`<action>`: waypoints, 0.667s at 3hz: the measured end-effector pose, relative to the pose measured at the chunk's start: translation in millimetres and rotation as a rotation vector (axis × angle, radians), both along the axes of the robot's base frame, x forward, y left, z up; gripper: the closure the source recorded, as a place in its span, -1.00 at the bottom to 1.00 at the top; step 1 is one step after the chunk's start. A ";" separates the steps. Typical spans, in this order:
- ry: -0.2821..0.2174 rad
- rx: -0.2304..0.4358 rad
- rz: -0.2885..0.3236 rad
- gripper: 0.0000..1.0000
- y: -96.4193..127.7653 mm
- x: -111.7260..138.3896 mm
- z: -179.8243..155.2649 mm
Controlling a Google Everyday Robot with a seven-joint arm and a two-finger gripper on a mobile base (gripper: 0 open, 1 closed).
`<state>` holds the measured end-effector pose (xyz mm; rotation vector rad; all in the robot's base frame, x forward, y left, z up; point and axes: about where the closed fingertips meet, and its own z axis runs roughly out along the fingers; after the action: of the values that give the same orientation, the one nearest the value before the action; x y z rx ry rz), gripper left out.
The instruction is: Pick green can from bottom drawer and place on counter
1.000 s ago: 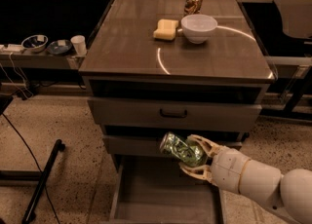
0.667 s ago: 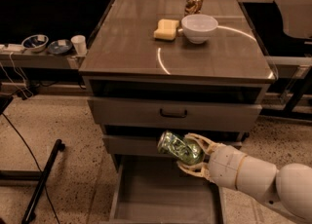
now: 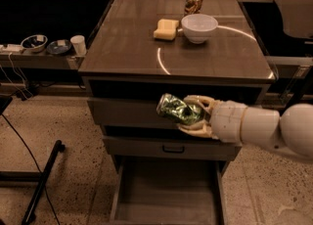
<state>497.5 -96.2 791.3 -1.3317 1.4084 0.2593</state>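
No writing, brand or number can be read anywhere, not even on the green can (image 3: 177, 109) clasped by the gripper (image 3: 192, 115) at centre frame.

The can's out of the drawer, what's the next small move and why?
Probably lift straight up. The end effector, in front of the upper drawers, is shut on the can, held tilted below the counter edge, so it likely needs height before moving over it.

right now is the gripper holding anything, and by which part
The gripper holds the green can by the end nearest its wrist, in the air in front of the top drawer.
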 end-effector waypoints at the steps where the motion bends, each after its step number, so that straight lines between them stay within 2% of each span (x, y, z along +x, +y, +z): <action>1: 0.012 0.030 -0.003 1.00 -6.4 45.8 52.4; 2: 0.050 0.046 -0.089 1.00 -27.2 95.0 90.5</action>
<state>592.5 -123.4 881.8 -1.2291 1.4911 0.2655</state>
